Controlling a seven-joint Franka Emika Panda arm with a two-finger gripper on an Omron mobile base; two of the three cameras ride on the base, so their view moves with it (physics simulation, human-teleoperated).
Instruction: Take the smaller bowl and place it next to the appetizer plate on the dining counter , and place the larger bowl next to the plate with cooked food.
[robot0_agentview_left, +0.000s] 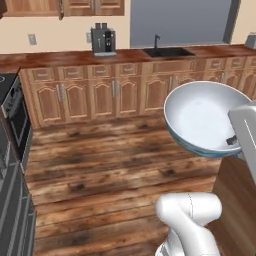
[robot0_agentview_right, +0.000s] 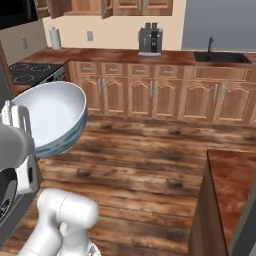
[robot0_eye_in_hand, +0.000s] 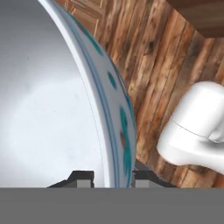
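Note:
The larger bowl (robot0_agentview_left: 202, 117), white inside with a blue pattern outside, hangs tilted in the air above the wooden floor. My gripper (robot0_eye_in_hand: 113, 178) is shut on its rim, one finger inside and one outside. The left base view has the gripper (robot0_agentview_left: 234, 141) at the bowl's right edge. From the right base view the bowl (robot0_agentview_right: 52, 117) is at the left, with the hand beside it. A corner of the reddish-brown dining counter (robot0_agentview_right: 235, 182) lies at the lower right, apart from the bowl. The smaller bowl, the appetizer plate and the plate with cooked food are out of view.
Across the plank floor (robot0_agentview_left: 110, 165) runs a back counter with wooden cabinets (robot0_agentview_left: 115, 95), a coffee machine (robot0_agentview_left: 104, 41) and a sink (robot0_agentview_left: 167, 51). A stove (robot0_agentview_right: 27, 70) stands at the far left. The arm's white base (robot0_agentview_left: 187, 215) rises below the bowl.

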